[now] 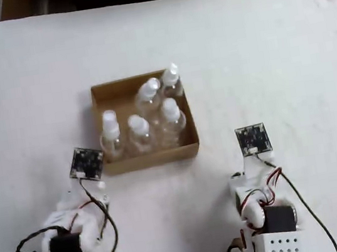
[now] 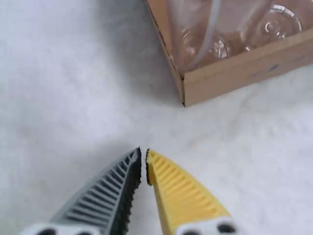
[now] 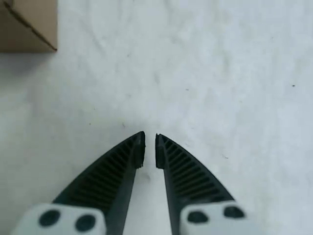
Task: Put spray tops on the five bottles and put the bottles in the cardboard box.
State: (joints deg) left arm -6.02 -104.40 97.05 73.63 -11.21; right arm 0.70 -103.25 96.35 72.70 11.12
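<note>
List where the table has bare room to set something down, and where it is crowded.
Bare table lies beyond the cardboard box, on both sides of it, and around the right gripper. Crowded: the box itself, packed with five bottles, and the strip between its front wall and the left gripper.

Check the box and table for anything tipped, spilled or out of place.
Nothing stands out. All five bottles sit in the cardboard box with white tops on; the table shows no spill. Left end effector and right end effector sit empty, clear of the box.
</note>
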